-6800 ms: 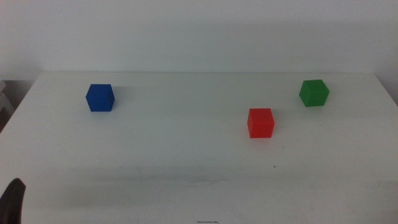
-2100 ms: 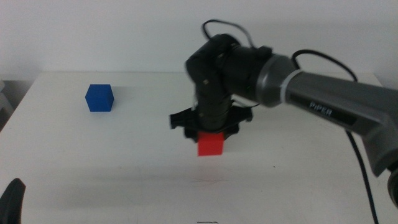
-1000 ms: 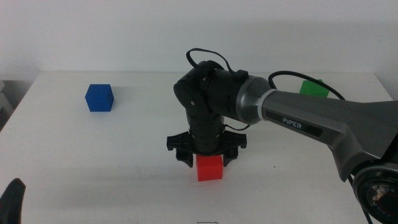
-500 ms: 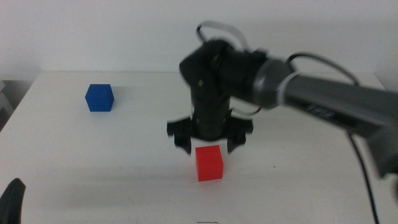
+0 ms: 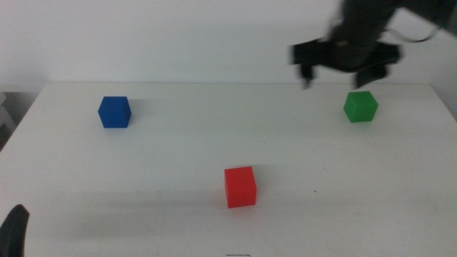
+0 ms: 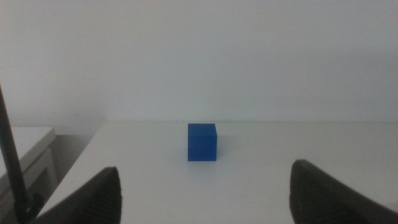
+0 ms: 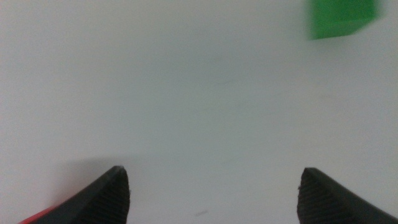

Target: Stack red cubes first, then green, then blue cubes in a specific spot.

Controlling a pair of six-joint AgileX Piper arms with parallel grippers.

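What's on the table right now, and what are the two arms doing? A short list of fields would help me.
red cube: alone on the white table, near the front, nothing on it
green cube: far right, apart from the others
blue cube: far left, untouched
right end effector: open, empty, in the air near the green cube
left end effector: open, waiting above the table, facing the blue cube
stack: none yet

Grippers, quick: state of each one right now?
Left gripper: open, empty, facing the blue cube.
Right gripper: open, empty, raised above the table near the green cube.
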